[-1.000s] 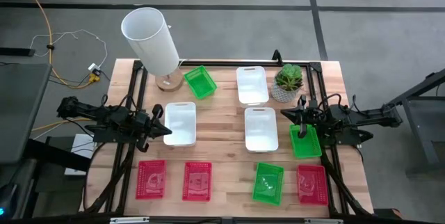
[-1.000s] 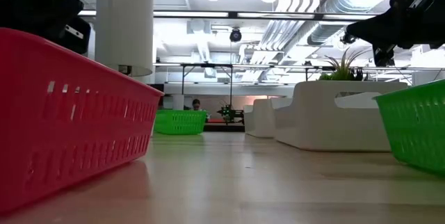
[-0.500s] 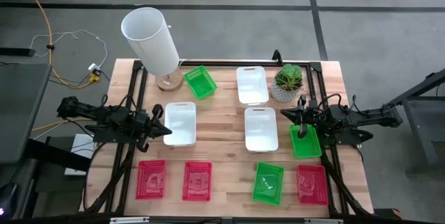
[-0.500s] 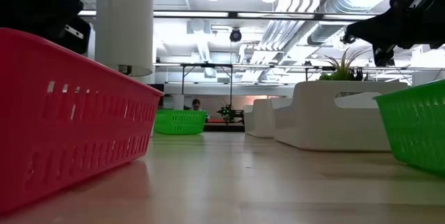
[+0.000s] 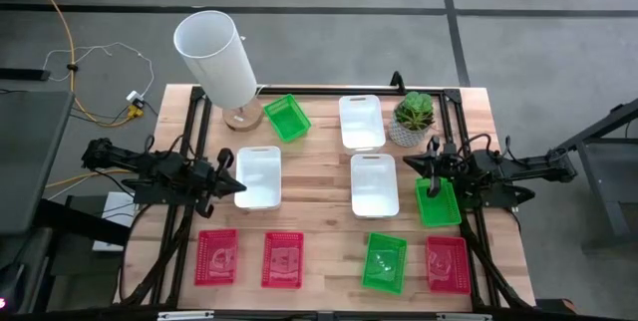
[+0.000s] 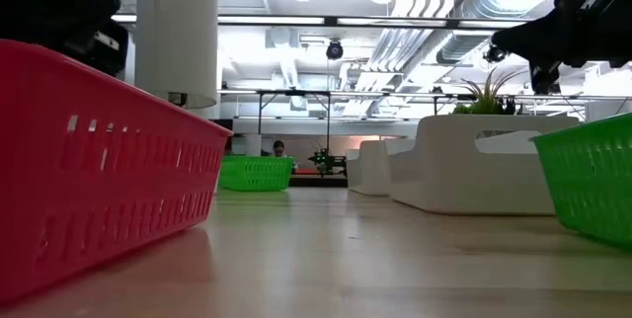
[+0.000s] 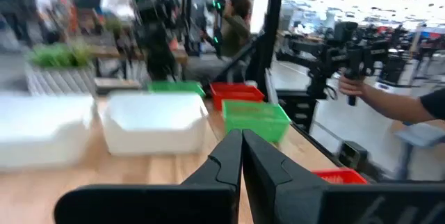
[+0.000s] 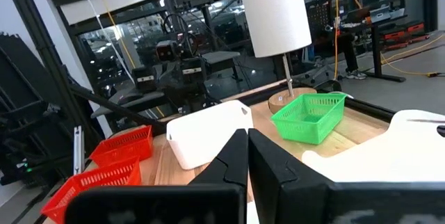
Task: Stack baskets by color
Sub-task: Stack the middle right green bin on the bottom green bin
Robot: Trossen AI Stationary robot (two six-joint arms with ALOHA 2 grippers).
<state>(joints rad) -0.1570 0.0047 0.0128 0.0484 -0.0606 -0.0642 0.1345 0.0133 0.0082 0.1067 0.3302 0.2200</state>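
Observation:
Nine baskets sit flat on the wooden table. Three are red (image 5: 217, 256) (image 5: 283, 259) (image 5: 448, 264), near the front edge. Three are green: one at the far side (image 5: 287, 118), one at the right (image 5: 438, 203), one near the front (image 5: 384, 262). Three are white (image 5: 258, 176) (image 5: 361, 122) (image 5: 375, 183), in the middle. My left gripper (image 5: 241, 185) (image 7: 241, 140) hangs shut and level above the left white basket's left rim. My right gripper (image 5: 407, 163) (image 8: 247, 137), also shut and level, hangs by the right white basket's right rim, above the table. Neither holds anything.
A tall white cylinder (image 5: 214, 57) on a wooden foot stands at the far left. A small potted plant (image 5: 414, 114) stands at the far right. Black frame rails run along both table sides. Bare wood (image 5: 319, 216) lies between the basket rows. A person's arm (image 7: 396, 106) shows beyond the table.

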